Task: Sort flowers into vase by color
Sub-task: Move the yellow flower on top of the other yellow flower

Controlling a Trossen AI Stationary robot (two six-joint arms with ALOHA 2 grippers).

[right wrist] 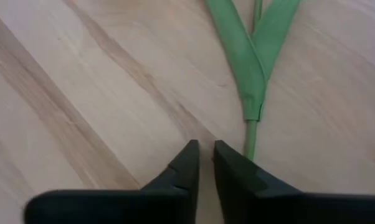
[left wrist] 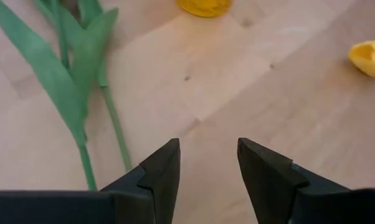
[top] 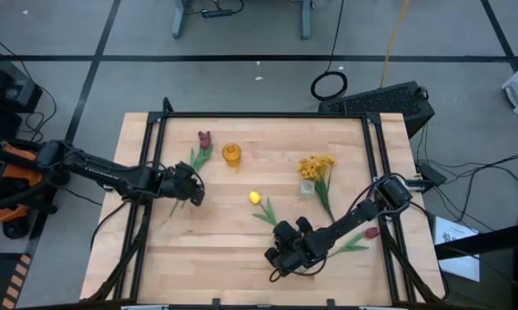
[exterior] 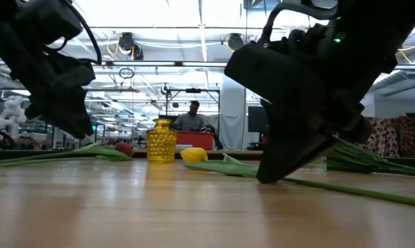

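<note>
My left gripper (top: pixel 193 188) (left wrist: pixel 207 155) is open and hovers low beside the stem and leaves (left wrist: pixel 69 93) of a dark-red tulip (top: pixel 204 138) that lies flat. A yellow vase (top: pixel 231 155) (exterior: pixel 161 145) stands upright past it. The yellow tulip (top: pixel 255 198) (left wrist: pixel 369 57) lies mid-table. My right gripper (top: pixel 276 258) (right wrist: pixel 205 152) is shut to a narrow slit, with its tips down at the tabletop (exterior: pixel 266 178). A green leafy stem (right wrist: pixel 250 134) runs on past one finger. Another dark-red tulip (top: pixel 373 232) lies under my right arm. A yellow blossom spray (top: pixel 315 165) lies by a clear glass (top: pixel 306 187). My right gripper points down with its tips at the tabletop, next to the bare lower part of the green stem (right wrist: pixel 248 146). The stem runs behind one finger (right wrist: pixel 237 171), not between the two. I cannot tell whether that finger touches it.
A black frame (top: pixel 268 114) runs round the wooden table. Bare wood lies along the near edge and in the near left corner. Beyond the far edge, a person sits in the room (exterior: pixel 194 114).
</note>
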